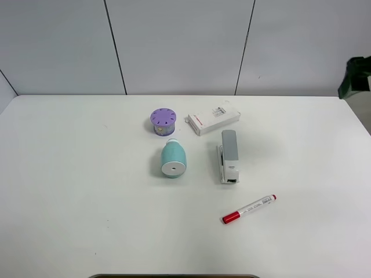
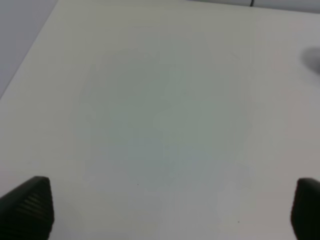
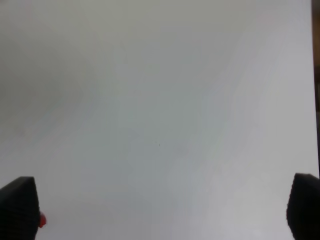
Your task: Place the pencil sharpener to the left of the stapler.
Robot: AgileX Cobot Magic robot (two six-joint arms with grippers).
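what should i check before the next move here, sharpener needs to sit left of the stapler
1. Pencil sharpener found, lying on its side, white end toward the camera: ok.
2. Sharpener already left of the stapler, with a gap between them: ok, so the goal looks met.
3. Left gripper open, holding nothing: ok.
4. Right gripper open, holding nothing: ok.
5. Purple cylinder just behind the sharpener, close but apart: ok, mind it on any approach.
6. Arms' position over the table: cannot tell, only part of the right gripper shows in the high view.
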